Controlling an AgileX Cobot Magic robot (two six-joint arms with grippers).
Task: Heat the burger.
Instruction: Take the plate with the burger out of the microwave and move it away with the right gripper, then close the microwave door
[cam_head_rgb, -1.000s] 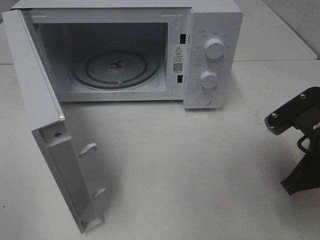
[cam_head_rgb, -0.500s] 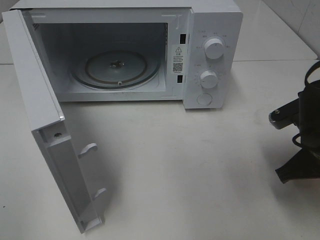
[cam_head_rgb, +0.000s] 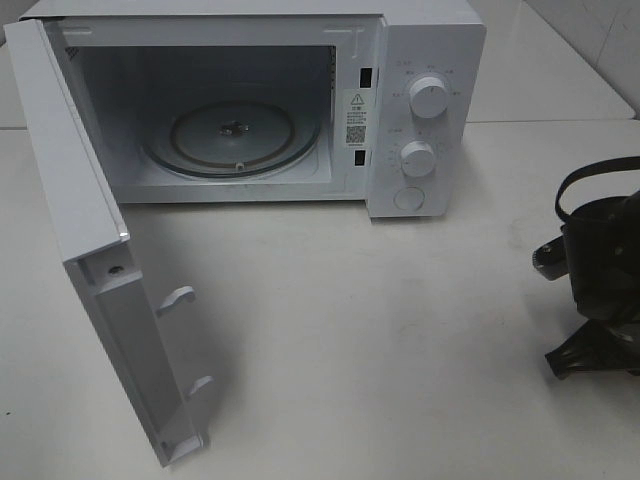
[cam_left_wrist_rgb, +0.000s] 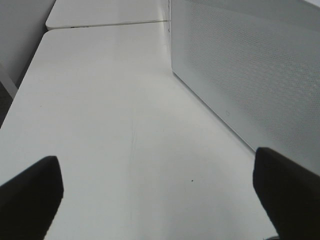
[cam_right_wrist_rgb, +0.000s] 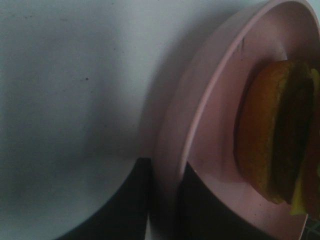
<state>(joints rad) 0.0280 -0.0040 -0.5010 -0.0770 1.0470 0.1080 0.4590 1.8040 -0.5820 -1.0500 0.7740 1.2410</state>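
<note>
White tabletop (cam_head_rgb: 400, 330) carries everything in view; the largest item on it is a white microwave oven (cam_head_rgb: 430, 40) at the back, its cavity exposed. The white hinged door (cam_head_rgb: 90, 250) stands swung wide toward the camera on the left side of the high view, inner face with two latch hooks showing. A round glass turntable (cam_head_rgb: 235, 140) lies flat on the cavity floor. The control panel to the right of the cavity has two white round knobs, upper knob (cam_head_rgb: 429, 98) above lower knob (cam_head_rgb: 417, 158), with a round button below them.

Left wrist view: perforated outer face of the oven's open door runs along one side, bare table beside it. Left gripper (cam_left_wrist_rgb: 155, 195) has its two dark fingertips (cam_left_wrist_rgb: 30, 195) spread wide apart, nothing between them, hovering over the table.

Black right arm (cam_head_rgb: 600, 270) sits at the right edge of the high view, well apart from the oven, partly cut off by the frame.

Right wrist view: round pink plate (cam_right_wrist_rgb: 200, 120) fills the frame's far side. Right gripper (cam_right_wrist_rgb: 165, 200) has dark fingers (cam_right_wrist_rgb: 125, 200) on either side of the plate rim, clamped on it.

The burger with brown bun, dark patty and yellow cheese (cam_right_wrist_rgb: 275, 135) rests on the plate, seen side-on in the wrist view; its stack axis stands square to the plate surface. Only part of it is in frame.
</note>
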